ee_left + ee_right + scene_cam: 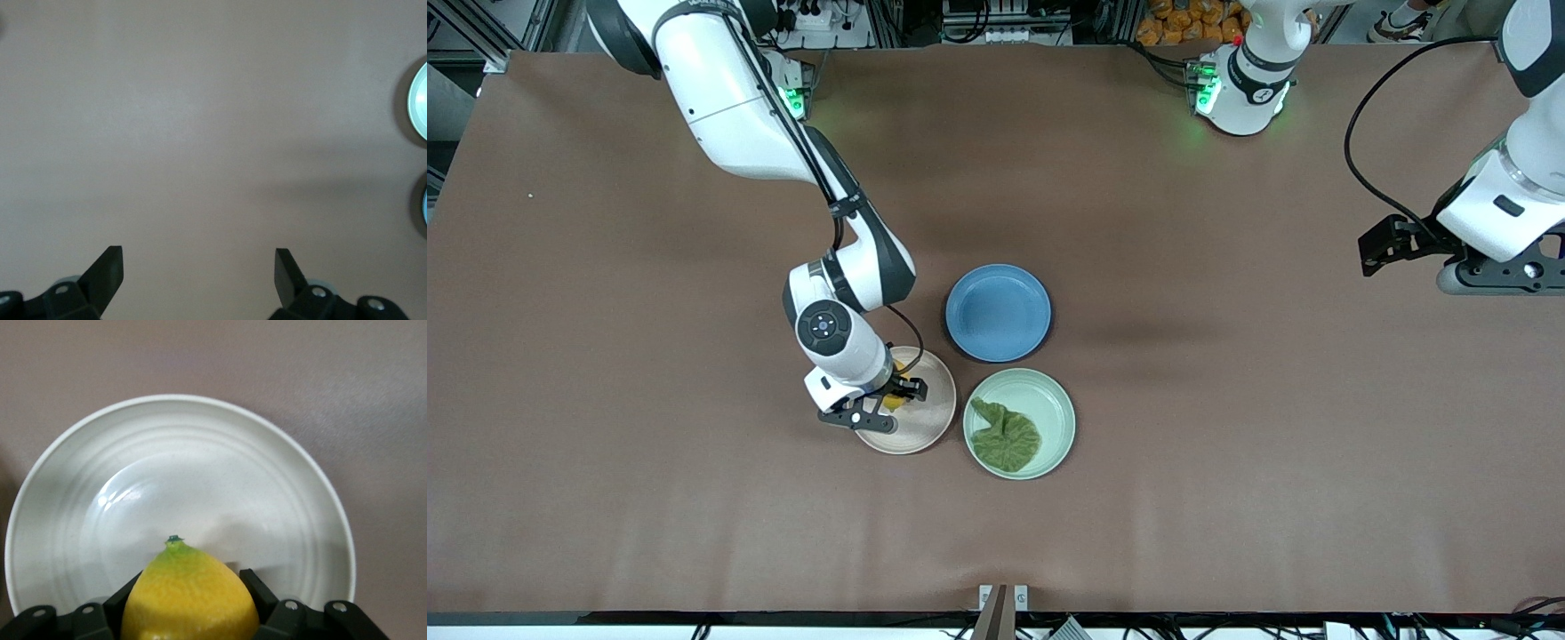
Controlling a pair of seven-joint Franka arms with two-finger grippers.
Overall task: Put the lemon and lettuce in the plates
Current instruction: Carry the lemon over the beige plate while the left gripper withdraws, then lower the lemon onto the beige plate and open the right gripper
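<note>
lettuce already down in the mint green plate, lying crumpled toward the side nearer the front camera, so that half judged finished. lemon not yet released: pinched between the fingers of the right hand, pointed tip aimed out over the bowl of the pink-beige plate, which sat directly under it. in the front view only a sliver of yellow seen between the black fingers, above the plate's middle. whether the fruit touched the plate or hung just over it could not be told. left to do, by judgement: lower if needed, spread the fingers, lift away without rolling the fruit off the rim. blue plate bare, farther from the front camera than the other two and just beside them, no part of the job. left hand waiting over bare worktop at the left arm's end, well apart from the plates, fingers spread wide and holding nothing. overall judged nearly complete, one release short.
</note>
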